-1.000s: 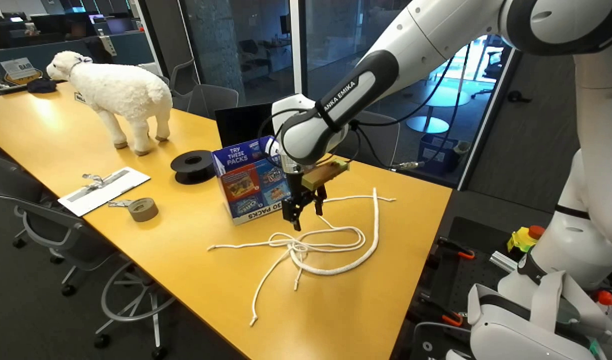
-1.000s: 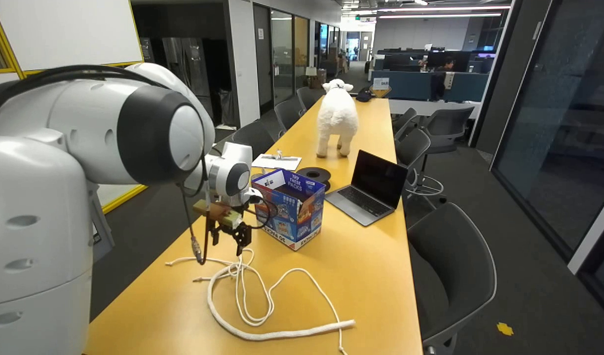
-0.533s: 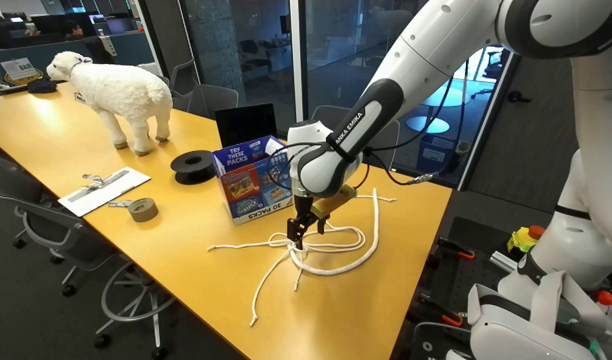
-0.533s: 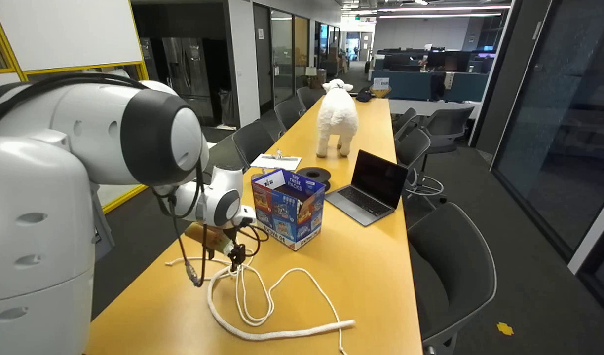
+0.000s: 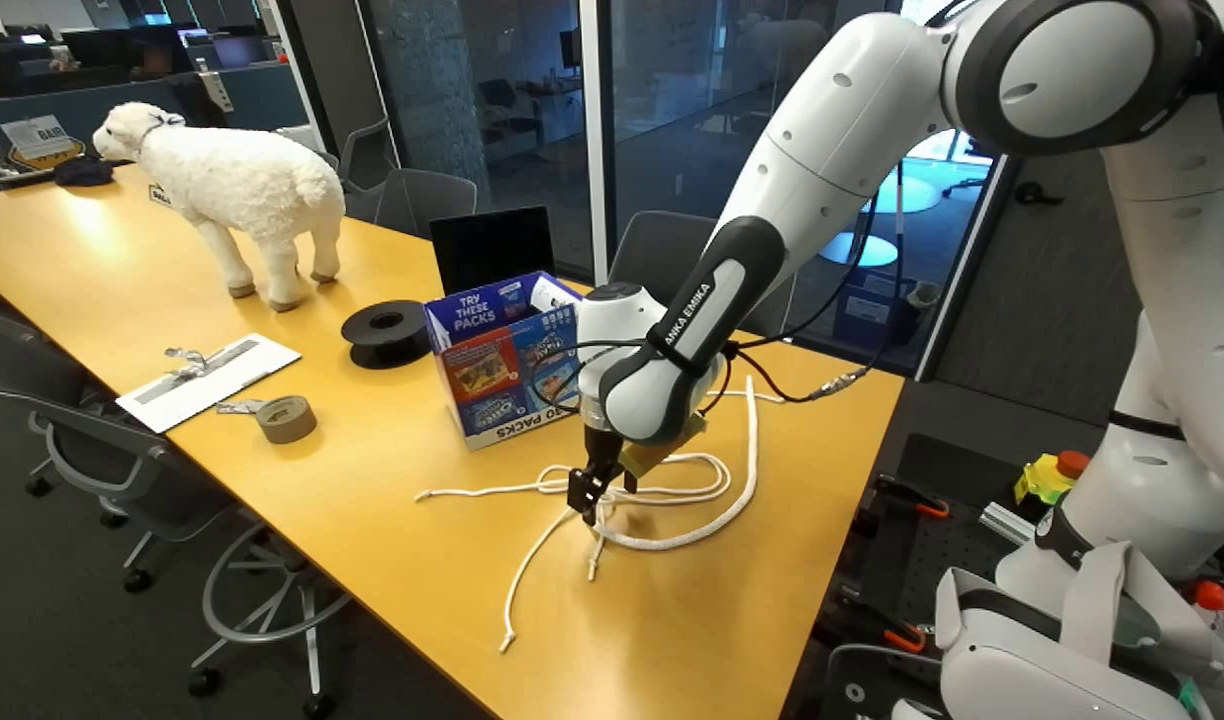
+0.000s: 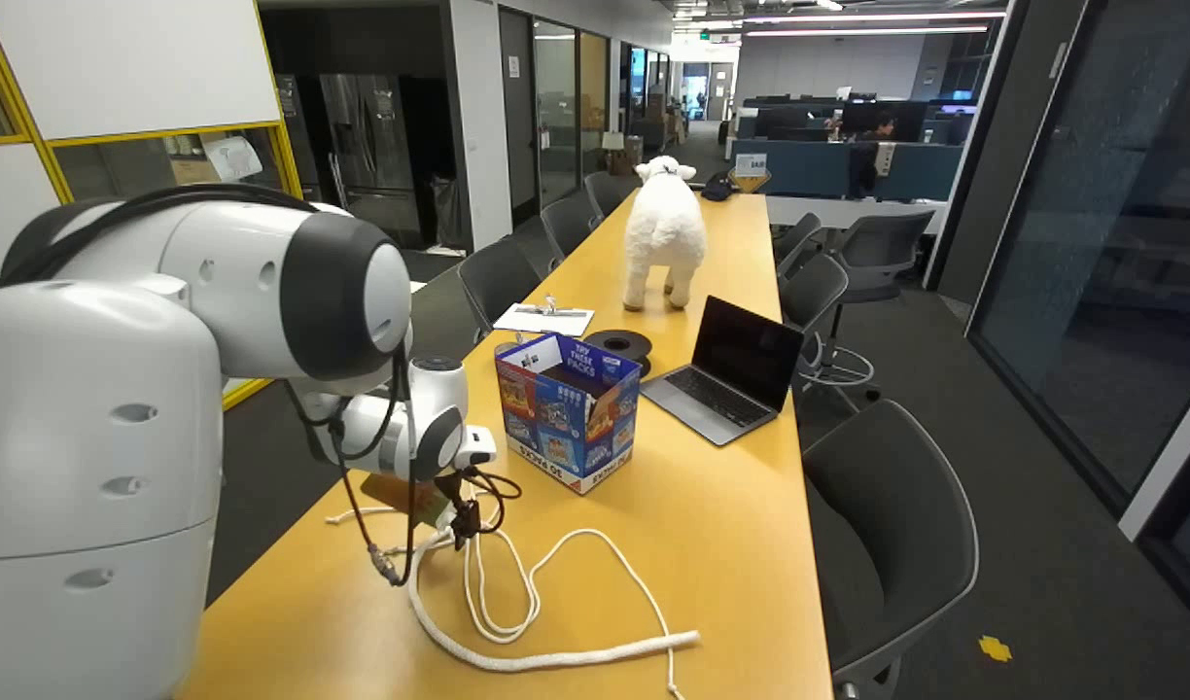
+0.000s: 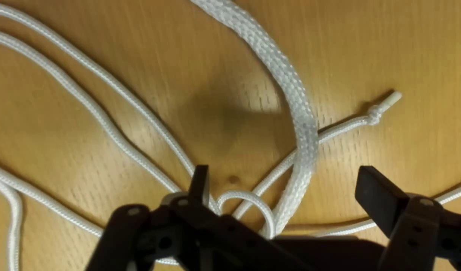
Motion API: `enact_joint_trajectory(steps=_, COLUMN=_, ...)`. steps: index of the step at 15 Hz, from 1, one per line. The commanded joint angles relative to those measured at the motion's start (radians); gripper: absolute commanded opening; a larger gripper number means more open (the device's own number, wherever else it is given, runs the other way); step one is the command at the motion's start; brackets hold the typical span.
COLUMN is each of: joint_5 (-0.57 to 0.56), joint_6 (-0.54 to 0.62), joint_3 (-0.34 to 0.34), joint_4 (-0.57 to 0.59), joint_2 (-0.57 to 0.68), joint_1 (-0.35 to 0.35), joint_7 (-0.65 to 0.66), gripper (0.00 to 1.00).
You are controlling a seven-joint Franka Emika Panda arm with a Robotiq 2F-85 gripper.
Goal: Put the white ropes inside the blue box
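The white ropes [image 5: 680,543] lie tangled in loops on the yellow table, one thick cord among thinner ones; both exterior views show them. My gripper [image 7: 283,171] points down just above the tangle, its jaws wide apart. Between the fingers the wrist view shows the thick rope [image 7: 287,75] and a small thin loop [image 7: 245,194], neither pinched. The lower part of the knot is hidden behind the gripper there. Standing upright with its top open is the blue box [image 6: 556,428], beyond the ropes in an exterior view and apart from them; the arm covers one edge of it [image 5: 502,380].
An open laptop [image 6: 726,379] and a black spool [image 5: 384,335] stand close to the box. Farther along the table are a tape roll [image 5: 286,420], a clipboard [image 5: 212,378] and a toy sheep [image 5: 237,190]. Chairs [image 6: 892,525] line the table's sides.
My gripper has come down from beside the box to just over the rope tangle, tilting slightly and staying open. The ropes and the box have not moved.
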Motion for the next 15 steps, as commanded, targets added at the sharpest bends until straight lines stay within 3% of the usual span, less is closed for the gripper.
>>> enact_joint_trajectory(steps=1, joint_5=-0.042, joint_6=0.049, joint_3=-0.03, joint_4=0.058, joint_2=0.059, joint_1=0.018, joint_7=-0.016, gripper=1.0)
enact_joint_trajectory(steps=6, joint_5=-0.138, joint_6=0.06, joint_3=-0.072, joint_4=0.11, joint_2=0.09, joint_1=0.028, joint_7=-0.058, gripper=1.0)
enact_joint_trajectory(steps=15, joint_5=-0.181, joint_6=-0.002, joint_3=-0.032, joint_4=0.157, joint_2=0.124, joint_1=-0.045, joint_7=-0.281, gripper=1.0)
